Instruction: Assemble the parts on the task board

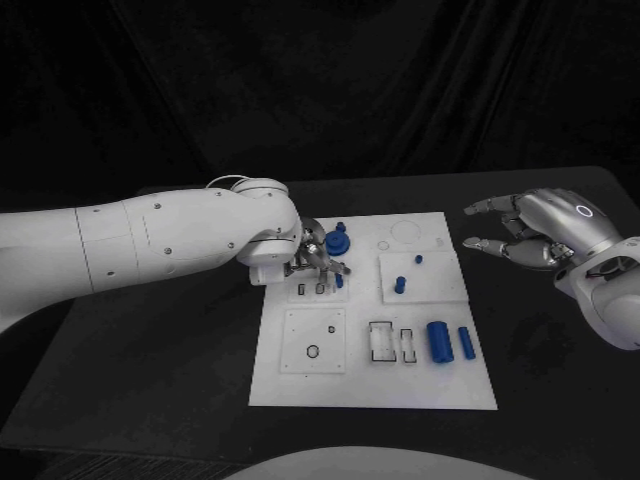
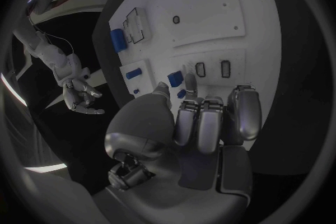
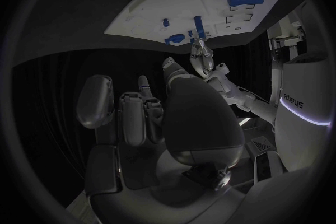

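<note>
Board [image 1: 371,385]: eight blue parts [image 1: 438,341]; two hands [image 1: 317,258].

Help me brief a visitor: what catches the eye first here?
The white task board in the middle of the black table, dotted with blue parts. The left hand is down over the board's far left area, among small parts, while the right hand hovers open off its right edge.

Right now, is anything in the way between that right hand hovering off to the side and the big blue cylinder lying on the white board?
Nothing visible blocks it. The right hand hangs open beyond the task board's right edge; the big blue cylinder lies nearer the robot, with only a thinner blue rod beside it. The left hand works farther back.
</note>
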### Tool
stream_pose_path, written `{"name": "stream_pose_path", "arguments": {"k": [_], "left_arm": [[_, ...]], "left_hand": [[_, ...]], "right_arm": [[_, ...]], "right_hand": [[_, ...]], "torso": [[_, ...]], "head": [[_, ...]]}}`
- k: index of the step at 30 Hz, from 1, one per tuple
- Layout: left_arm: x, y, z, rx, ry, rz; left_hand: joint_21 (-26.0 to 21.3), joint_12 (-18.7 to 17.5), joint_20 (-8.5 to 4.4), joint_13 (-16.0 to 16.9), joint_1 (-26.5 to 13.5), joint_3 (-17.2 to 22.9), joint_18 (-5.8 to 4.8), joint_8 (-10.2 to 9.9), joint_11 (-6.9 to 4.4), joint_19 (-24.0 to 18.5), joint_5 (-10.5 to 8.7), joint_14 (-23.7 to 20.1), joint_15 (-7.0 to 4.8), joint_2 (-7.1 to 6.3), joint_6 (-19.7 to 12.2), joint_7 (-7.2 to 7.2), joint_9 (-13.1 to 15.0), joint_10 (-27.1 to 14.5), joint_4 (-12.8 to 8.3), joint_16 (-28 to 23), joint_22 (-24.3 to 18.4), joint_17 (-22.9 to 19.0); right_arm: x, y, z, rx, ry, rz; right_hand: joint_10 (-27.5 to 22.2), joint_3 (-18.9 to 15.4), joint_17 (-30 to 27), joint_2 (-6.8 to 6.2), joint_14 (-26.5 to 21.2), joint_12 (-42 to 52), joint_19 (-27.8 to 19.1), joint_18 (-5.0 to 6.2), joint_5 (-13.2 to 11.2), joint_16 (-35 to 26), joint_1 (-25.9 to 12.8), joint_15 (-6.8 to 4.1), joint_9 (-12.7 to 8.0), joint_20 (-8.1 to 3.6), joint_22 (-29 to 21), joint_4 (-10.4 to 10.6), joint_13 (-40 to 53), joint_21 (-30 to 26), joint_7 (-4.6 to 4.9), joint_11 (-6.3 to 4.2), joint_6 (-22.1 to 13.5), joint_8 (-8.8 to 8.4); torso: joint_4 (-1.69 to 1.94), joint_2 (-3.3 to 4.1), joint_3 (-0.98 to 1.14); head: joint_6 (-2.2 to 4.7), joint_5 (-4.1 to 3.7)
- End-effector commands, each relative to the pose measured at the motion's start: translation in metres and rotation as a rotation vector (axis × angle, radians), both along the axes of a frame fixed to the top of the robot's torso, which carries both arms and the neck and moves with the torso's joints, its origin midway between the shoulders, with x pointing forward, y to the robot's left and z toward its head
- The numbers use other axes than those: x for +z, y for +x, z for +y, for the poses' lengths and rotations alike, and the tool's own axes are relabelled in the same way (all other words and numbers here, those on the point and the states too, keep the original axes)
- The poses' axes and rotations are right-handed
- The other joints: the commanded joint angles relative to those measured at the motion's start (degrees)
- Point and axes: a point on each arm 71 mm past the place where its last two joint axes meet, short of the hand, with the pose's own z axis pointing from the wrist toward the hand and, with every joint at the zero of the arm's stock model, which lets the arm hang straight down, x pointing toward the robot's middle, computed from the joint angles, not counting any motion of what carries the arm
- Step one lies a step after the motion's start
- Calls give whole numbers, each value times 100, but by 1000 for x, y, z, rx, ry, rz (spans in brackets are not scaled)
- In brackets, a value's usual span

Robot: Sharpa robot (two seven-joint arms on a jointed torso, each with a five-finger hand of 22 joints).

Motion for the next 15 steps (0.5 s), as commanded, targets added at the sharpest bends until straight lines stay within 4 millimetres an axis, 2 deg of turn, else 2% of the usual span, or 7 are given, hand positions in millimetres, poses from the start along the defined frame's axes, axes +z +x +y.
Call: {"name": "stream_pose_path", "arguments": {"k": [1, 5, 15], "left_arm": [[-1, 0, -3, -14, -19, -2], [-2, 0, -4, -18, -28, -4], [-3, -1, -8, -28, -53, -11]], "left_hand": [[-10, 20, -2, 1507, -37, 12, -49, -8, -33, 10, -20, 605, -50, -40, 12, -28, 8, 596, -9, 15, -14, 1508], [-22, 20, -7, 1507, -15, 29, -45, -25, -39, -2, -3, 605, -55, -37, 21, -34, 24, 596, -34, 15, -26, 1508], [-44, 20, -23, 1507, 48, 77, -42, -126, -54, -8, 78, 605, -71, -35, 62, -47, 39, 596, -109, 15, -33, 1508]], "right_arm": [[0, 0, -1, -11, 7, -14], [0, 0, -1, -13, 7, -13], [-1, 0, -2, -16, 5, -11]], "right_hand": [[450, -23, 786, 36, 434, -32, 5, -76, 23, -37, -13, 52, 7, 36, 895, -6, 1323, 5, 4, 25, 40, 10], [450, -23, 786, 36, 434, -32, 5, -76, 23, -37, -13, 52, 7, 36, 895, -6, 1323, 5, 4, 25, 40, 10], [441, -25, 784, 35, 433, -42, 5, -76, 22, -39, -12, 53, 7, 36, 895, -8, 1311, 3, 5, 26, 45, 10]], "torso": [[-13, 6, 1], [-6, 5, 4], [-14, 10, 10]], "head": [[10, 10], [-1, 17], [-12, 41]]}}
